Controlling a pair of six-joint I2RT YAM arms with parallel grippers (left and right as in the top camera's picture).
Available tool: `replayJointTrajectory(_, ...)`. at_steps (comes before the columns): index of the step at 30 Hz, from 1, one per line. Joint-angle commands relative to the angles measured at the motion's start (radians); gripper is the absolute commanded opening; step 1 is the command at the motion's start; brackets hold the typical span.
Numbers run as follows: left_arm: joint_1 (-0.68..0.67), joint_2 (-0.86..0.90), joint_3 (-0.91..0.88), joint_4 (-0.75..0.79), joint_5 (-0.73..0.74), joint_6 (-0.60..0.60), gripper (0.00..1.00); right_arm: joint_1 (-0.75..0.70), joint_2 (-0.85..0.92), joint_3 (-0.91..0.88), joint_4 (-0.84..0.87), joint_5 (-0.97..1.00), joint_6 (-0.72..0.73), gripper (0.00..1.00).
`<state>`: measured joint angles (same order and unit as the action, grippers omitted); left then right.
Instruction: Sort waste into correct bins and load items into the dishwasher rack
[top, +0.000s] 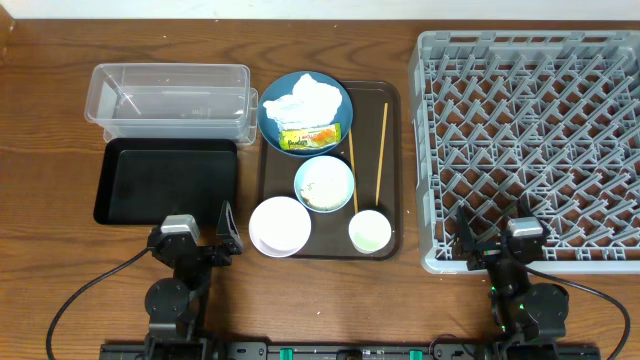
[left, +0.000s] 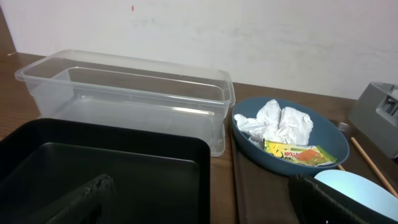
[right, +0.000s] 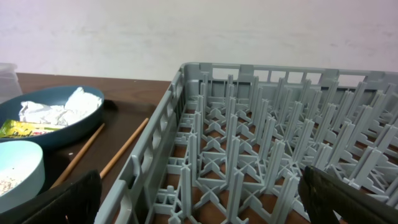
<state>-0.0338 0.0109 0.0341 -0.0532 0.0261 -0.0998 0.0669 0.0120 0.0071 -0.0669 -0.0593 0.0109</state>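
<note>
**A:** Where's the waste?

**B:** All on the brown serving tray (top: 366, 130) in the middle. The napkin (top: 302, 98), soft and crumpled, lies in the dark blue dish (top: 270, 130) with the glossy yellow-green wrapper (top: 311, 138) touching its near edge. The rice scraps (top: 325, 188) lie loose in the light blue bowl (top: 299, 184) just in front.

**A:** And the dishes?

**B:** The white bowl (top: 280, 226) and the cup (top: 370, 231) sit at the tray's front edge, both smooth and round. The 2 chopsticks (top: 381, 150), thin wood, lie lengthwise beside the bowls.

**A:** Why that layout?

**B:** I'd say it gives each arm its own side. The 2 bins sit left of the tray: the tub (top: 170, 100), clear and deep, at the back, and the black tray (top: 165, 180), matte and shallow, nearer. The rack (top: 530, 120), grey plastic bristling with upright pegs, fills the right.

**A:** The claws?

**B:** The left gripper (top: 195, 240) hangs raised by the black tray's front corner, released, jaws wide, holding nothing. The right gripper (top: 495, 245) sits at the rack's front wall, likewise spread and bare.

**A:** So nothing is sorted?

**B:** By the look of it, no. Both bins and the rack hold nothing.
</note>
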Motion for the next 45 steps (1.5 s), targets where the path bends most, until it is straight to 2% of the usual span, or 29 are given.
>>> replayJointTrajectory(1, 0.002, -0.006, -0.030, -0.016, -0.015, 0.013, 0.92, 0.013, -0.001, -0.002, -0.003, 0.003, -0.005, 0.99)
replayJointTrajectory(14, 0.002, -0.006, -0.030, -0.015, -0.015, 0.013, 0.91, 0.012, -0.001, -0.002, 0.017, 0.012, -0.005, 0.99)
replayJointTrajectory(20, 0.002, -0.006, -0.026, 0.010, -0.006, 0.013, 0.92, 0.012, -0.001, -0.002, 0.105, 0.014, -0.005, 0.99)
replayJointTrajectory(28, 0.002, 0.035, 0.065, 0.009, 0.088, 0.014, 0.91, 0.012, -0.001, 0.031, 0.194, -0.005, -0.005, 0.99)
replayJointTrajectory(32, 0.002, 0.133, 0.167, 0.005, 0.107, 0.032, 0.92, 0.012, 0.014, 0.098, 0.179, -0.005, -0.005, 0.99)
replayJointTrajectory(36, 0.002, 0.303, 0.318, -0.031, 0.159, 0.113, 0.92, 0.012, 0.075, 0.197, 0.146, -0.026, -0.009, 0.99)
replayJointTrajectory(45, 0.002, 0.780, 0.806, -0.326, 0.214, 0.175, 0.91, 0.012, 0.396, 0.507, 0.000, -0.122, -0.045, 0.99)
